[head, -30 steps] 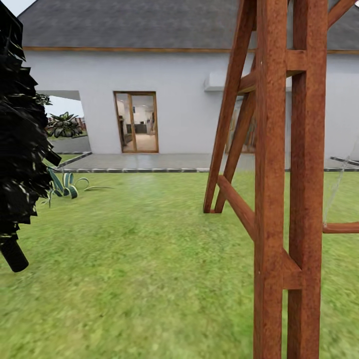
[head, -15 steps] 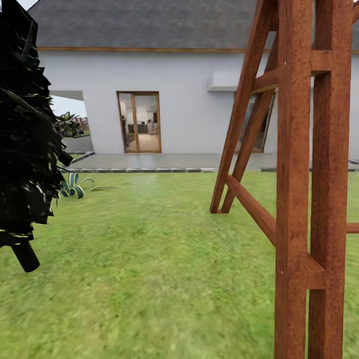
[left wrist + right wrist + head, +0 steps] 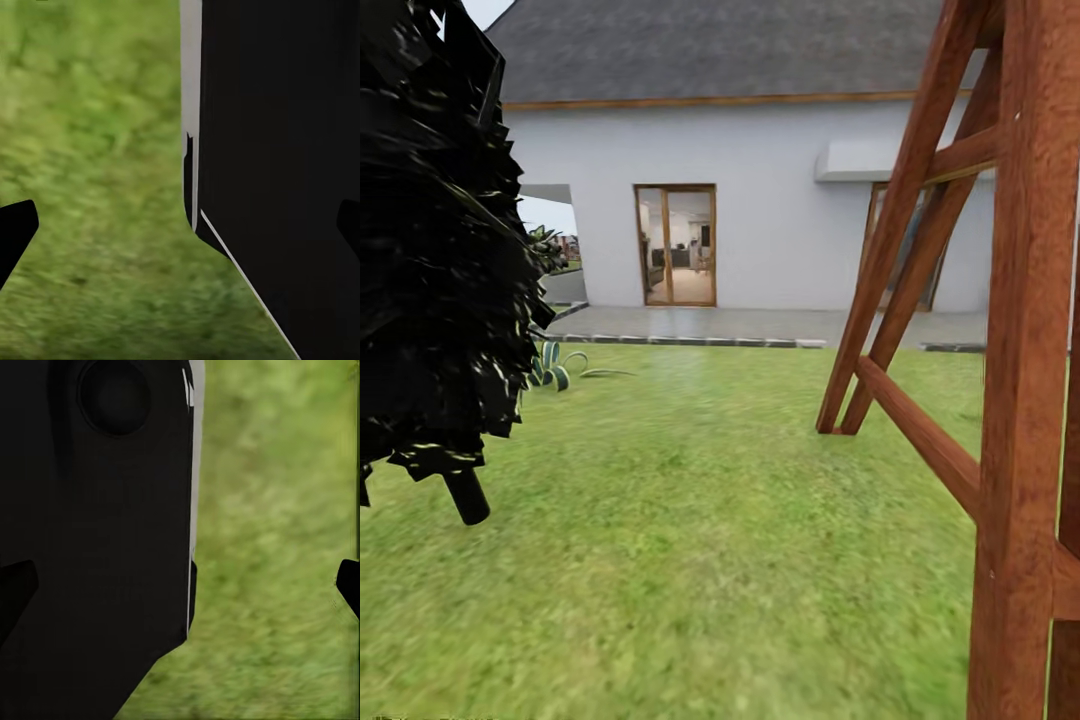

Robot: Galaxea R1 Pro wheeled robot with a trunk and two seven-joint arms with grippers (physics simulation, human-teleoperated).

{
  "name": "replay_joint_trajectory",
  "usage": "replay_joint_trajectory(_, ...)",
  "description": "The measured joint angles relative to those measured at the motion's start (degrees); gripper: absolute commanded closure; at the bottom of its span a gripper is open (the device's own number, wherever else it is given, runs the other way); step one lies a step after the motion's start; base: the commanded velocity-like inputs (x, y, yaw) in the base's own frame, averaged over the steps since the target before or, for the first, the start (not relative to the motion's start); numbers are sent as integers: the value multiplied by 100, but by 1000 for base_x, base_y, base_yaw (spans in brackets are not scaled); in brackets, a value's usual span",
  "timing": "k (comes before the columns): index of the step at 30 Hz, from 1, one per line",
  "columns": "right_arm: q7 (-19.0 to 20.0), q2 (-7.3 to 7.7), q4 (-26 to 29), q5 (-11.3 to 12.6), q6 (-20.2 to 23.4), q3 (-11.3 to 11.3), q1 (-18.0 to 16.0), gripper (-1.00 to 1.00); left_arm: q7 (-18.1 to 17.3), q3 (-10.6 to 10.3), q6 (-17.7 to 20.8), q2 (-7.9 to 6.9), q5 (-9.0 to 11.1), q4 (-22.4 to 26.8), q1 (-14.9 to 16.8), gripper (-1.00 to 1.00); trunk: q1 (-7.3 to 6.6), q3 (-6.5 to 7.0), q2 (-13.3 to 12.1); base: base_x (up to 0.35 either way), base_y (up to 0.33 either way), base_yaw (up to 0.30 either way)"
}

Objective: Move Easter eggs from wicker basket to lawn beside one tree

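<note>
The Easter eggs and the wicker basket are out of view. The lawn (image 3: pixel 690 520) spreads mottled green ahead of me in the head view. In the left wrist view my left gripper (image 3: pixel 180 229) is open, its dark fingertips (image 3: pixel 15 232) far apart over blurred grass beside a black part of my own body (image 3: pixel 277 150). My right gripper (image 3: pixel 180 585) is open too in the right wrist view, with fingertips (image 3: pixel 349 585) wide apart, nothing between them, and grass (image 3: pixel 277 547) behind.
A near-black cypress (image 3: pixel 430 250) stands close on the left, its thin stem (image 3: pixel 465 495) in the grass. A red-brown wooden frame (image 3: pixel 1020 400) rises close on the right. Beyond the lawn lie a paved strip (image 3: pixel 760 325) and a white house (image 3: pixel 760 200) with a glass door (image 3: pixel 676 245).
The whole picture has shifted right, so the camera has turned left. The cypress now looms larger at the left and the wooden frame sits further to the right edge.
</note>
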State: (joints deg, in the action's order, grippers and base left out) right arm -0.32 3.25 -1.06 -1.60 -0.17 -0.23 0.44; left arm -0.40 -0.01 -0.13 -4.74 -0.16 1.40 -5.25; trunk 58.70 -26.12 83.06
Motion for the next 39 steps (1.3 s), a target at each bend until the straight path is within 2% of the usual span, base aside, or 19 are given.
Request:
replay_joint_trajectory(5, 0, 0, 0, -6, 1, 0, 0, -100, 0, 1, 4, 0, 0, 1, 0, -100, -1, 0, 0, 313, 0, 194)
replay_joint_trajectory(23, 0, 5, 1, -37, 1, 25, 1, -100, -2, 1, 5, 0, 0, 8, 1, -100, -1, 0, 0, 331, 0, 9)
replay_joint_trajectory(33, 0, 2, 0, -14, -7, 20, 0, -100, 0, 1, 5, 0, 0, 6, 0, -100, -1, 0, 0, 333, 0, 157)
replay_joint_trajectory(39, 0, 9, 1, -47, -6, 31, 1, -100, 0, 1, 5, 0, 0, 8, 1, -100, -1, 0, 0, 333, 0, 31)
